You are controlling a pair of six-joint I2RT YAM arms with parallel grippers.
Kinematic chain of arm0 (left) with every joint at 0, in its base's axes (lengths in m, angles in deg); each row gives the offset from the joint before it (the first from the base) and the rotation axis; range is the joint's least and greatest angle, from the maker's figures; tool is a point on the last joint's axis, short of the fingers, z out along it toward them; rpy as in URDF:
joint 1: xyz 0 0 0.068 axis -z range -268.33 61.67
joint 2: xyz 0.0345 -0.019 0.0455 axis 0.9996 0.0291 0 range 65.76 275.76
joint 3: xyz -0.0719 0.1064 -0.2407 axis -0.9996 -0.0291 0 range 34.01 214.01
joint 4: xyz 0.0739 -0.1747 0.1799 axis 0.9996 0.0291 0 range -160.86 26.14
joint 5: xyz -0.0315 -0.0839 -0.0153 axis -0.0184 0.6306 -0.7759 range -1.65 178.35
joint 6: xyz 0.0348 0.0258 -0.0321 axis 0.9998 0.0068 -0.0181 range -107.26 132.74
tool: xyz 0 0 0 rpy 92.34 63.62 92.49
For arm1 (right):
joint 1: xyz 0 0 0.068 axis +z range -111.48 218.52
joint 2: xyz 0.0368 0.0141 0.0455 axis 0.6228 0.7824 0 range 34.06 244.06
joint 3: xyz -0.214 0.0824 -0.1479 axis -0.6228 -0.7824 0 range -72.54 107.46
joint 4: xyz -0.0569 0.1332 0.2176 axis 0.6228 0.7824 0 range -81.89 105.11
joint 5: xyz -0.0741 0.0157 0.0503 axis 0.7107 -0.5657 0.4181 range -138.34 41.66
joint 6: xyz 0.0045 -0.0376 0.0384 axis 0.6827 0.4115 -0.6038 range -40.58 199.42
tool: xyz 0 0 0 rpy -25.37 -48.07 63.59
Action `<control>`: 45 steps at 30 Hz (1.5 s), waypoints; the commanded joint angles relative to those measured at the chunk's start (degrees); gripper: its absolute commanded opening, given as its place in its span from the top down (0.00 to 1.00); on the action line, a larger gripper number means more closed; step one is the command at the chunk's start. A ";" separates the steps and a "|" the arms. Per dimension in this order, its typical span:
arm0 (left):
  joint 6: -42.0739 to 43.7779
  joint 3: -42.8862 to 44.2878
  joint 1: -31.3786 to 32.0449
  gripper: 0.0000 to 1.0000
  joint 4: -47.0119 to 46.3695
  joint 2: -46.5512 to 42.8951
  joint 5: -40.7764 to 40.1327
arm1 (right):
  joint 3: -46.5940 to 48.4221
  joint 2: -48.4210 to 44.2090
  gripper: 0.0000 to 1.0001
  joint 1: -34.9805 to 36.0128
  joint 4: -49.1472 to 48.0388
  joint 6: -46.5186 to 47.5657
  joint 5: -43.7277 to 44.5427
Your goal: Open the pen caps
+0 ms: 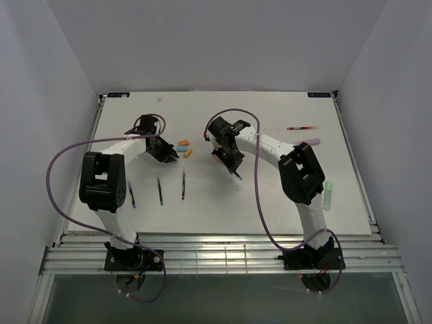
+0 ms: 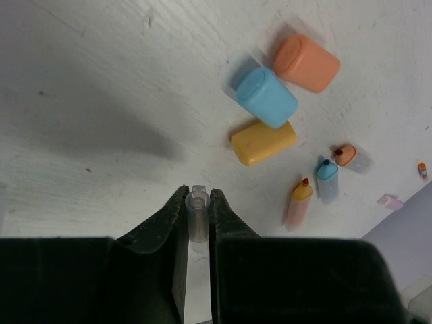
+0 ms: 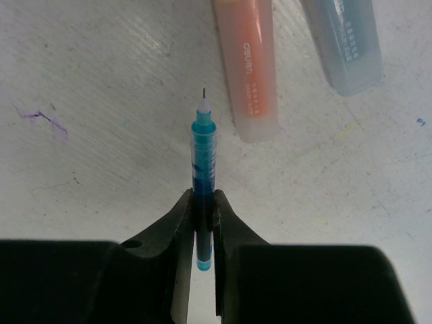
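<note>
Centrally, left tool point(image 2: 198, 194) grips cap point(image 2: 197, 217), right tool point(image 3: 203, 196) pen point(image 3: 204, 145).

Pastel caps point(image 1: 181, 143) on white table point(image 1: 270, 209), three thin pens point(image 1: 160, 191) nearer the bases

The left arm point(image 1: 104, 179) and the right arm point(image 1: 300, 175) are built alike: white tubular links joined by bulky black motor housings, each mounted on a black base point(image 1: 125, 260) at the near edge of the counter point(image 1: 270, 209). A thin purple cable point(image 1: 50, 169) loops beside each arm. The left hand point(image 2: 198, 196) and the right hand point(image 3: 202, 196) are matte black, grainy plastic, with fingers point(image 2: 162, 223) tapering to narrow tips. One right finger has a small round hole.
</note>
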State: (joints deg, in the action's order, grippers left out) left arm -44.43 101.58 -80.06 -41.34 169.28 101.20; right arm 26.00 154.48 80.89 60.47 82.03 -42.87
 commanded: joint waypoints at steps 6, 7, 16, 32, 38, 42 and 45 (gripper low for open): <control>3.64 4.85 -0.89 1.00 -2.53 4.40 0.60 | 4.64 3.94 0.92 0.35 -2.87 -0.15 -4.68; 3.82 5.20 -0.98 1.00 -2.45 4.75 0.69 | 4.90 4.29 0.92 0.35 -2.96 -0.32 -4.86; 3.38 4.24 -0.98 0.85 -2.89 5.90 0.43 | 9.56 8.33 0.87 0.35 -2.53 -0.50 -3.89; 3.20 3.45 -0.98 0.60 -3.33 5.20 0.96 | 10.53 10.54 0.74 0.35 -0.94 -0.33 -2.93; 3.11 2.22 -1.07 0.59 -3.33 3.80 1.93 | 14.13 10.63 0.70 0.43 0.64 -1.64 -2.75; 4.17 2.13 -1.33 0.58 -3.15 1.68 1.48 | 16.93 10.01 0.69 0.43 2.30 -2.17 -2.84; 4.43 1.08 -1.68 0.57 -3.24 -0.25 1.83 | 18.87 9.57 0.66 0.43 3.71 -2.17 -2.67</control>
State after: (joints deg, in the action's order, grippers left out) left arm -41.06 103.60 -81.13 -44.09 175.05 102.57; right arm 41.13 165.32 81.02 61.69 80.46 -45.75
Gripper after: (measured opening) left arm 0.424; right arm 0.333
